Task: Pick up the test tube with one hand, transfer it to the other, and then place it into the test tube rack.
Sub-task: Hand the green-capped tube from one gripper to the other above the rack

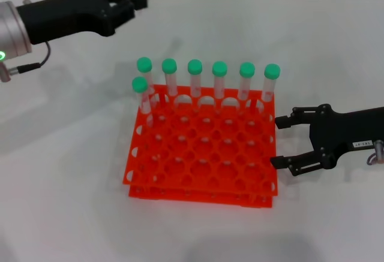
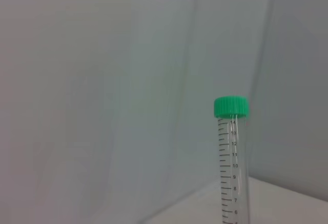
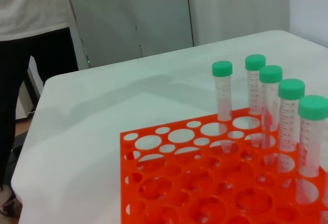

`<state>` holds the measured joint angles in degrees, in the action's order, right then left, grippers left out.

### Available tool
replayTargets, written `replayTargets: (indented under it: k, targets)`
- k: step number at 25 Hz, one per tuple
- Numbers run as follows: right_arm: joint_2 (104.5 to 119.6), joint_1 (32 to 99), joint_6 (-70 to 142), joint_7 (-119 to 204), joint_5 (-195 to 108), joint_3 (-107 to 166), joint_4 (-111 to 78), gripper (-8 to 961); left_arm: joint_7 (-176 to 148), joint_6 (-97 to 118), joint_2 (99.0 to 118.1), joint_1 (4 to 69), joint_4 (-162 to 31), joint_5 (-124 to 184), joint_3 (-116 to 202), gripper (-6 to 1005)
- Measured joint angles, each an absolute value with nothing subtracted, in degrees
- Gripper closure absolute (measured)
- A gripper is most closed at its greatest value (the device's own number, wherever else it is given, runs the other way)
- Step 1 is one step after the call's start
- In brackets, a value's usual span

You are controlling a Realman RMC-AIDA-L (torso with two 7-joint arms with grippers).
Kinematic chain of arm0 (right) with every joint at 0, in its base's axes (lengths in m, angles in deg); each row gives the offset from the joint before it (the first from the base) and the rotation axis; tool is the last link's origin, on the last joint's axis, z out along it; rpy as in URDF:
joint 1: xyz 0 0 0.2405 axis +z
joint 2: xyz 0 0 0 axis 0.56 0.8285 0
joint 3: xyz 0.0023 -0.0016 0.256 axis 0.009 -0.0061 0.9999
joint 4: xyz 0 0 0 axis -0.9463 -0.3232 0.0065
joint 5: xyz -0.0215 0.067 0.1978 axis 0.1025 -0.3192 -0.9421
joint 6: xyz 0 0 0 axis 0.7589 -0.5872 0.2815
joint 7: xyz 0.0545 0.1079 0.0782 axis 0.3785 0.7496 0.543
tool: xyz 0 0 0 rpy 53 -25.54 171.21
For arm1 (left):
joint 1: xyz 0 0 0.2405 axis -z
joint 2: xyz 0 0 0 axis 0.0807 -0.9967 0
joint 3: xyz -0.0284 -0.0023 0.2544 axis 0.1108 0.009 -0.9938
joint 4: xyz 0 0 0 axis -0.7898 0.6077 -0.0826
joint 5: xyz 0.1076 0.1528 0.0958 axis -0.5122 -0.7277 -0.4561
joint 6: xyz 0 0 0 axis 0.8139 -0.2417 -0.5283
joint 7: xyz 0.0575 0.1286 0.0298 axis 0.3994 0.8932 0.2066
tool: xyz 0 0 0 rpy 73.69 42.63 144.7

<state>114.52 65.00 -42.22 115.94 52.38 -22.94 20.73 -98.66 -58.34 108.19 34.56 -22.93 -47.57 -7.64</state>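
Test tube (image 2: 231, 157), green-capped and upright, shows only in the left wrist view; whether the left gripper (image 1: 123, 1) holds it I cannot tell, nor how its fingers stand. That gripper hangs over the worktop (image 1: 66, 172), far left of the orange rack (image 1: 201, 154). The right gripper (image 1: 285, 142) sits just right of the rack, fingers spread wide, empty.

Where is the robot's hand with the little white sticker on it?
In the head view, the right gripper with the white label sits low on the table at the robot's right, open, its fingertips right beside the right edge of the orange test tube rack.
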Motion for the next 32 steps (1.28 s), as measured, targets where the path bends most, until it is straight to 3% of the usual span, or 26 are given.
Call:
replayTargets:
  k: [4,9,22,32]
  targets:
    - [114.46,64.8,-42.0,115.9,51.9,-22.9,20.7,83,-100.1,-63.8,105.85,38.6,-27.6,-50.0,-7.6,808]
    - [114.28,64.7,-42.0,115.9,51.8,-22.7,20.7,83,-103.1,-69.4,104.73,41.8,-28.2,-55.7,-7.7,808]
    - [114.07,63.7,-42.1,116.1,51.8,-21.5,20.7,84,-106.3,-72.4,104.58,48.6,-28.0,-71.2,-8.2,808]
    - [113.61,63.3,-45.5,116.4,51.8,-17.1,20.7,84,-100.6,-72.9,105.75,48.9,-28.0,-74.4,-8.2,807]
